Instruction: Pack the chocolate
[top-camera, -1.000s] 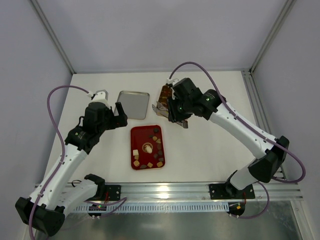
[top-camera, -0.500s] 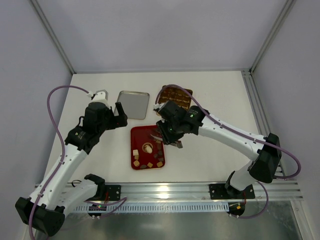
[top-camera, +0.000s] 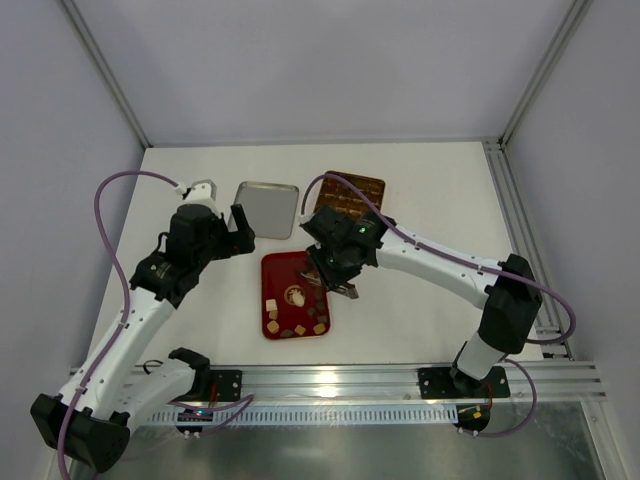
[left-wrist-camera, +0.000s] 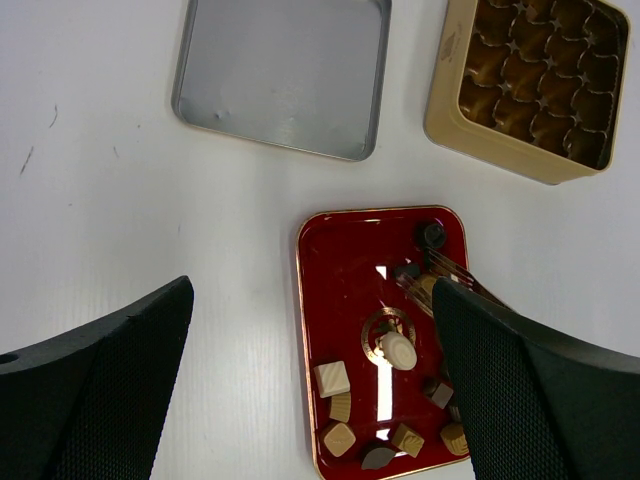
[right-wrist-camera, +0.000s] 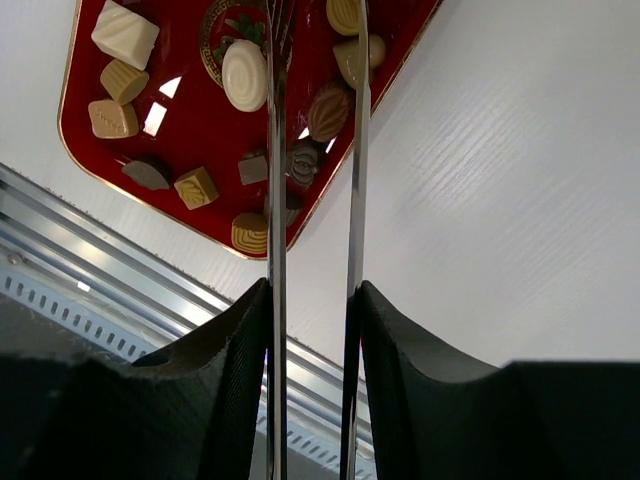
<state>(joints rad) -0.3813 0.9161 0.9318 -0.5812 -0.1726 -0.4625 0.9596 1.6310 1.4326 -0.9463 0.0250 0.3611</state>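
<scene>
Nearest the arm bases, the chocolate lay on the red tray. Most pieces crowded its near end and right side: tan cubes, dark lumps and one whitish oval piece near the middle.

The right claw hung over the tray's right edge, set narrow and clamped on a pair of thin metal tongs. The two blades stood apart, and in the right wrist view a brown oval piece showed between them. The top of that view cut off the blade tips. In the left wrist view the tips sat among dark and tan pieces on the tray's right side, too fine to tell whether they gripped one. From above, the right claw and wrist hid that part of the tray.

The left claw was spread wide with nothing between its fingers, above the bench off the tray's far-left corner and clear of the chocolate. Its fingers blocked both lower corners of its own view.

Farthest away, a shallow silver lid lay beside the gold tin with its grid of compartments. The right arm covered the tin's near-left corner from above, and the left wrist view clipped its far edge.
</scene>
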